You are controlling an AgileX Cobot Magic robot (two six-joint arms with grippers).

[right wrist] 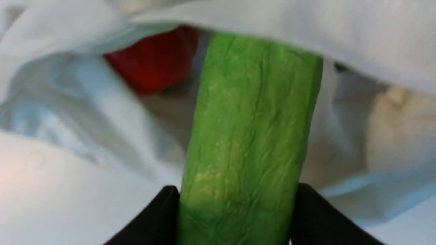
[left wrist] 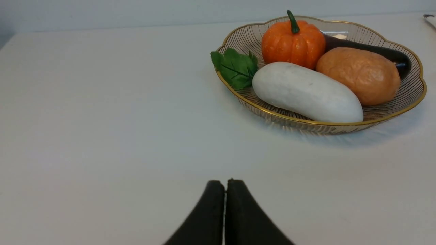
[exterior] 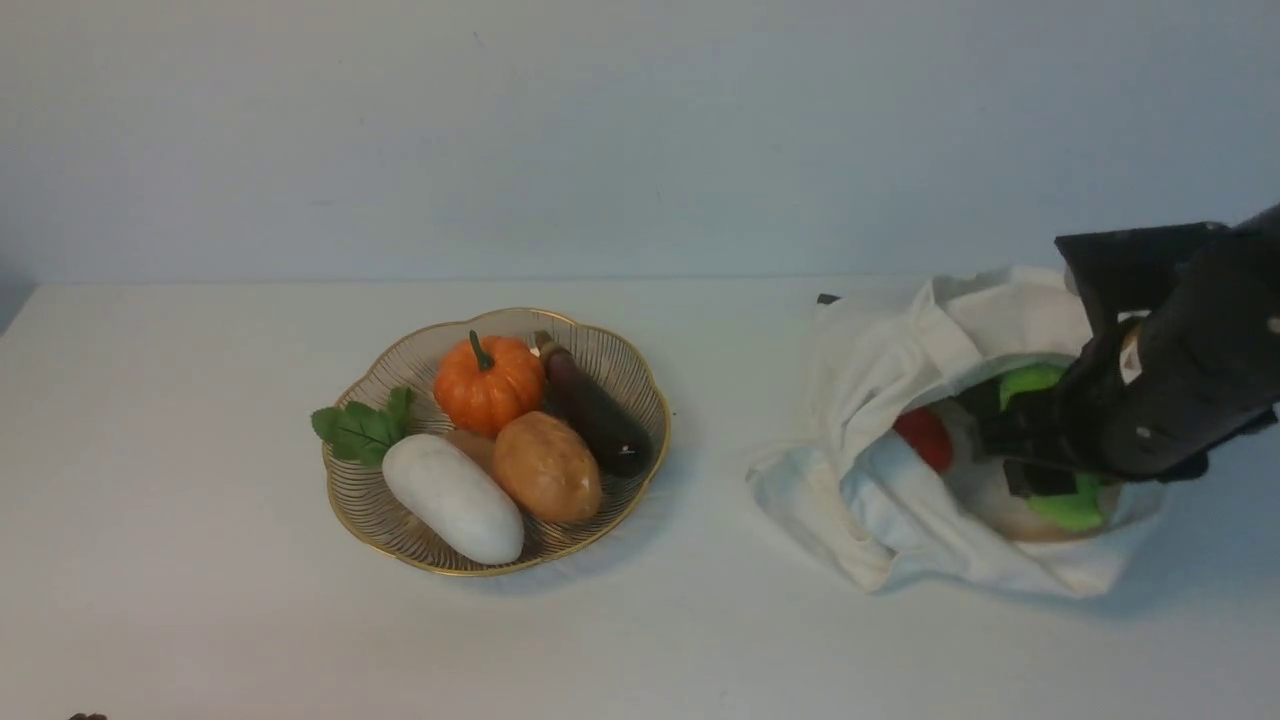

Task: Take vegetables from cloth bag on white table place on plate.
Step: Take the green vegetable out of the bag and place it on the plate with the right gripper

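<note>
On the right of the white table point(exterior: 200, 450) lies the cream cloth bag point(exterior: 880, 400), its mouth open. My right gripper point(exterior: 1035, 450) reaches into it and is shut on the bright green cucumber point(exterior: 1075, 508). In the right wrist view the cucumber point(right wrist: 248, 136) fills the gap between both black fingers of that gripper point(right wrist: 238, 190). A red vegetable point(exterior: 925, 437) point(right wrist: 153, 64) lies deeper in the bag. The gold wire plate point(exterior: 630, 370) point(left wrist: 414, 88) at centre left holds an orange pumpkin point(exterior: 488, 382) point(left wrist: 293, 42). My left gripper point(left wrist: 224, 182) is shut and empty, low over the table short of the plate.
Also on the plate are a white gourd point(exterior: 452, 497), a brown potato point(exterior: 546, 466), a dark eggplant point(exterior: 595, 410) and a green leaf point(exterior: 362, 425) over the rim. The bag's own pale cloth lies under the cucumber. A wall stands behind the table.
</note>
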